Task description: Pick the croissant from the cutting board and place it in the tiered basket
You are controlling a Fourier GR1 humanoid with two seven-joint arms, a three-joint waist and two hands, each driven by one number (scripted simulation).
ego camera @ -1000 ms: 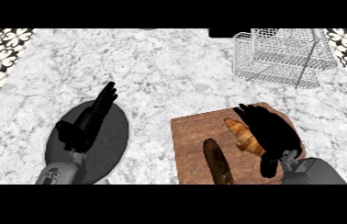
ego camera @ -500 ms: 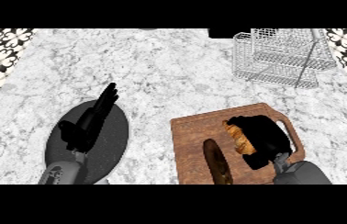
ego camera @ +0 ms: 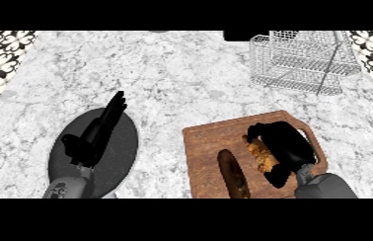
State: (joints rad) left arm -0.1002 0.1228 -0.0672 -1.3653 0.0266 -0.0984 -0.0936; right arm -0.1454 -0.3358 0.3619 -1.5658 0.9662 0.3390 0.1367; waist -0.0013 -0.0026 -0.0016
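Observation:
A golden-brown croissant (ego camera: pixel 258 152) lies on the wooden cutting board (ego camera: pixel 207 146) at the lower right. My right hand (ego camera: pixel 285 145) lies over it with fingers and thumb curled round it, hiding most of the pastry. The wire tiered basket (ego camera: pixel 302 62) stands at the far right of the counter, well beyond the board. My left hand (ego camera: pixel 98 131) rests open at the lower left, fingers straight and pointing away, over a dark round plate (ego camera: pixel 124 156).
A dark brown oblong object (ego camera: pixel 233 173) lies on the board just left of the croissant. Marble counter stretches between the board and the basket. Patterned floor tiles show at both upper corners.
My right hand has dropped lower over the croissant and its fingers have curled round it. The left hand has not moved.

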